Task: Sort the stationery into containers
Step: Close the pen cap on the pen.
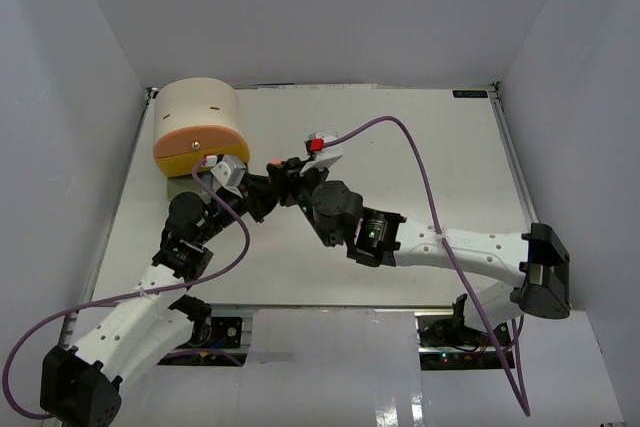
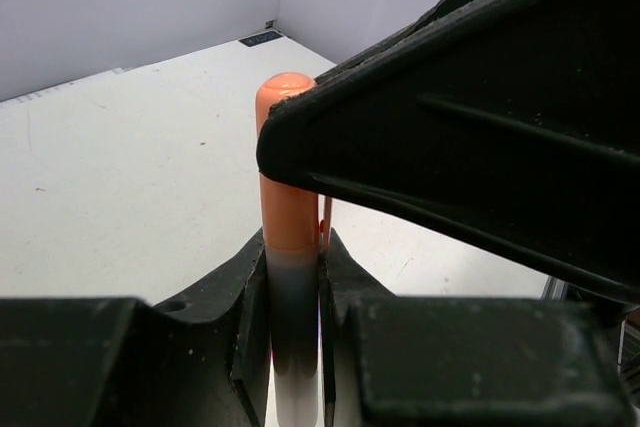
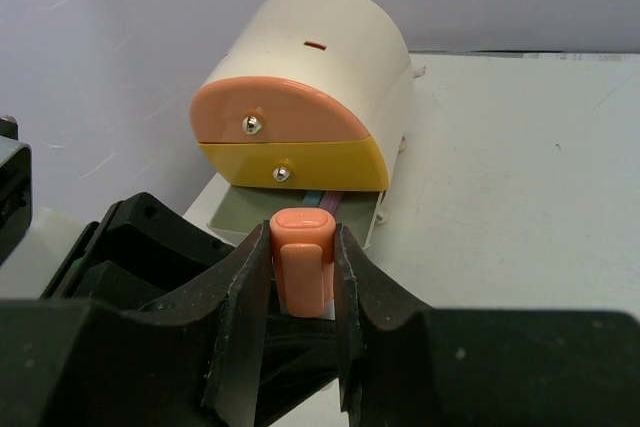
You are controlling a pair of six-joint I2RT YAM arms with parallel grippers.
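One pen with a white barrel and an orange cap point(image 2: 287, 197) is held by both grippers at once. My left gripper point(image 2: 293, 257) is shut on the white barrel. My right gripper point(image 3: 303, 257) is shut on the orange cap point(image 3: 303, 247). In the top view the two grippers, left point(image 1: 258, 195) and right point(image 1: 290, 177), meet just right of the beige cabinet point(image 1: 200, 117). Its peach drawer point(image 3: 275, 112) and yellow drawer point(image 3: 300, 162) are closed. The grey-green bottom drawer point(image 3: 240, 212) is pulled out, with blue and purple pens point(image 3: 340, 200) showing inside.
White walls close in the table point(image 1: 420, 147) on the left, back and right. A purple cable point(image 1: 420, 147) arcs over the table above the right arm. A small white and red part point(image 1: 322, 145) is mounted on the right wrist.
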